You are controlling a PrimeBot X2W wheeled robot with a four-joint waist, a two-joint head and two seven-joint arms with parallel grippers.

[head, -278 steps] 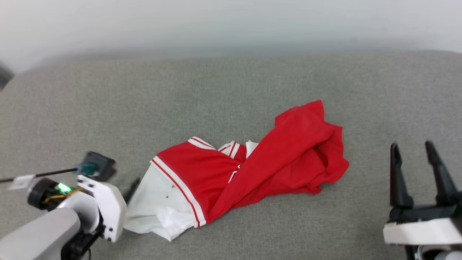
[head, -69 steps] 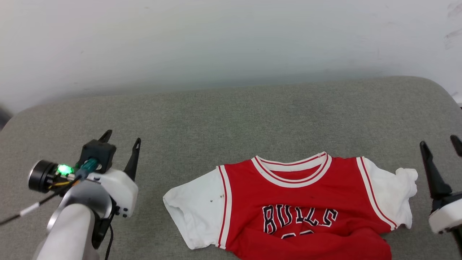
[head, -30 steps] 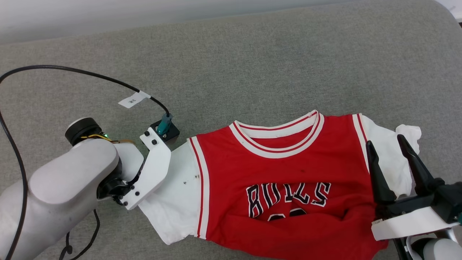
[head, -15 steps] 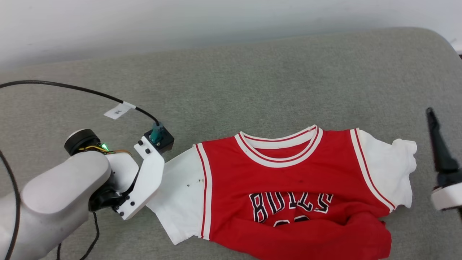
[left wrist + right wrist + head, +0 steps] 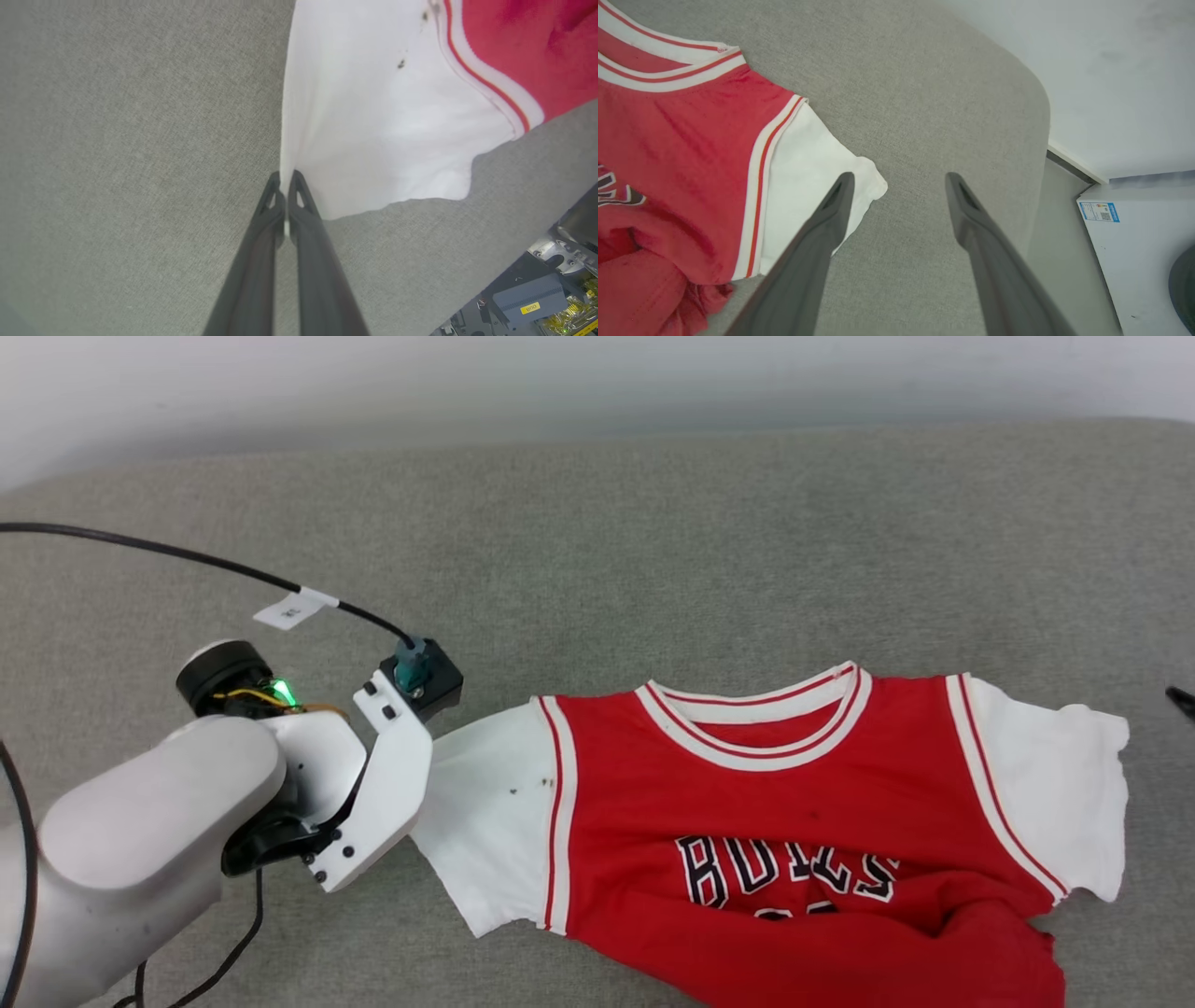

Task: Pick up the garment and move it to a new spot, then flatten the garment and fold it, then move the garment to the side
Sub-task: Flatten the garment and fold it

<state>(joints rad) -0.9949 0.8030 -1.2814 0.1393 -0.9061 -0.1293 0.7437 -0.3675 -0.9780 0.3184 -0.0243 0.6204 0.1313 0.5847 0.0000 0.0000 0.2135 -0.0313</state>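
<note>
The garment (image 5: 747, 803) lies front up on the grey padded surface (image 5: 653, 569), a red jersey with white sleeves, a striped collar and black lettering; its lower red part is bunched up. My left gripper (image 5: 285, 177) is shut on the outer edge of the garment's (image 5: 373, 116) white left sleeve, low over the surface. In the head view its fingers are hidden under the white wrist bracket (image 5: 383, 793). My right gripper (image 5: 899, 179) is open and holds nothing, hovering over the tip of the garment's (image 5: 691, 140) other white sleeve.
A black cable (image 5: 140, 546) with a white tag arcs over the surface to my left wrist. The surface's rounded corner (image 5: 1036, 93) lies beyond my right gripper, with a pale floor and a white labelled box (image 5: 1134, 224) past it.
My left gripper has shut on the left sleeve's edge. My right gripper has moved to the tip of the garment's other sleeve. The head camera has shifted.
</note>
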